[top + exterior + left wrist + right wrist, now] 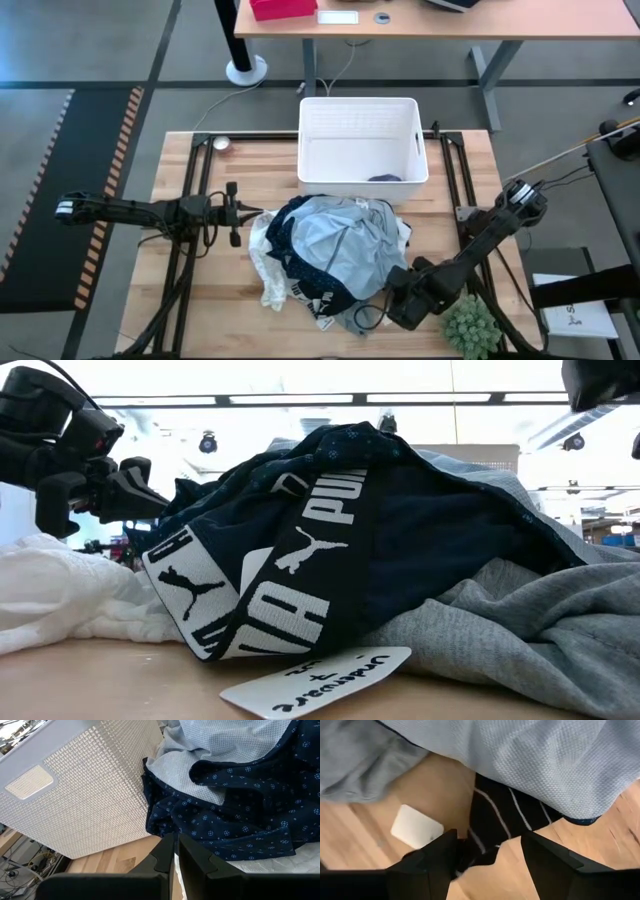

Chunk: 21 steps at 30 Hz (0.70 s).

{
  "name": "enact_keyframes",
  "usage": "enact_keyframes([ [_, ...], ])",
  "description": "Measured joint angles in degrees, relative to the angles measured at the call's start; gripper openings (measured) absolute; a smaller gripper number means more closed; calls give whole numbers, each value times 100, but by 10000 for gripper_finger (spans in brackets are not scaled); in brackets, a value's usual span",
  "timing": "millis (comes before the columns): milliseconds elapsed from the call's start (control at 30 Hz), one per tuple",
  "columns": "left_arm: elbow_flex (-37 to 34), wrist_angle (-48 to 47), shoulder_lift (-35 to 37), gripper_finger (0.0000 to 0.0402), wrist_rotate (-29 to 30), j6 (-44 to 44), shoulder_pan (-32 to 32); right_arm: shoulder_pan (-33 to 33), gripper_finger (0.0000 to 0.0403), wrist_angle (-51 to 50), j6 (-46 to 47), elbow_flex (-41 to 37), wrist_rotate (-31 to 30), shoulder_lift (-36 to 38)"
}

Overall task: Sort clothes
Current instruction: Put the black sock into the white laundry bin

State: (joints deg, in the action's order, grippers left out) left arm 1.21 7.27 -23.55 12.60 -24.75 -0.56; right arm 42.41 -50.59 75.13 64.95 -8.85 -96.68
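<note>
Right claw (487, 852) spread over black striped garment (495, 817) at clothes pile (335, 250) edge; left claw (176, 852) pressed together, empty, beside pile on desk (200, 310).

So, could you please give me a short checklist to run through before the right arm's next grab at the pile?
1. Right gripper open: ok, the fingers stand apart.
2. Something between its fingers: ok, the black striped cloth lies in the gap.
3. White tag out of the grab: ok, it lies beside the fingers on the table.
4. Left gripper out of the way: ok, shut, at the pile's opposite side.
5. Bin ready: ok, upright behind the pile, with one dark item inside.
6. Striped cloth free of the light blue garment: not ok, partly covered.
</note>
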Motion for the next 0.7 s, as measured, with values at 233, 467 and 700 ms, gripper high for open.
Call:
enact_keyframes([
  [233,0,0,0,11,-2,0,0,-5,170,17,-462,-22,39,-101],
  [467,0,2,0,11,-2,0,2,123,18,42,-1187,329,13,-99],
  [700,0,0,0,11,-2,0,2,265,9,-172,-1641,927,19,-54],
])
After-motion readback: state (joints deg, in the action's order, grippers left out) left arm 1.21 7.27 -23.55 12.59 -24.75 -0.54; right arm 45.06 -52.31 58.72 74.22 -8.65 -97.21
